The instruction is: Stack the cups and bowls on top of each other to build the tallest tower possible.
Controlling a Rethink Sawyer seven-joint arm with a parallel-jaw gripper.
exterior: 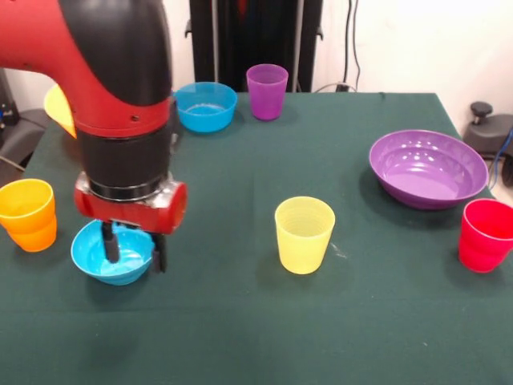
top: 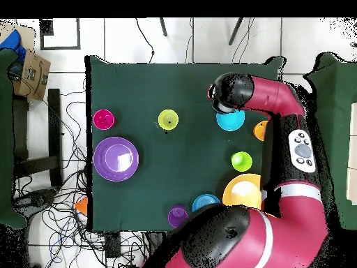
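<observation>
On the dark green bench (exterior: 240, 337), going from the left edge of the front view, an orange cup (exterior: 29, 213) stands mouth up, and just beside it a small blue bowl (exterior: 112, 254) sits upright. The end effector (exterior: 134, 249) is still above the table on the near side of this bowl with its two fingers spread, neither inside the basin, without yet pinching the wall; that looks like the setup for lifting the bowl by its edge. The red and black arm drops nearly straight down from above, wrist vertical. Behind it a second blue bowl (exterior: 206, 106) and a purple cup (exterior: 267, 91) wait near the far edge. Mid-bench, a yellow cup (exterior: 304, 234) stands alone and open, a likely base for the tower. Further right lie the wide purple bowl (exterior: 428, 168) and a red cup (exterior: 486, 235). Nothing is stacked yet; the overhead view also shows a lime green cup (top: 241, 161) and a large yellow-orange bowl (top: 242, 191)
</observation>
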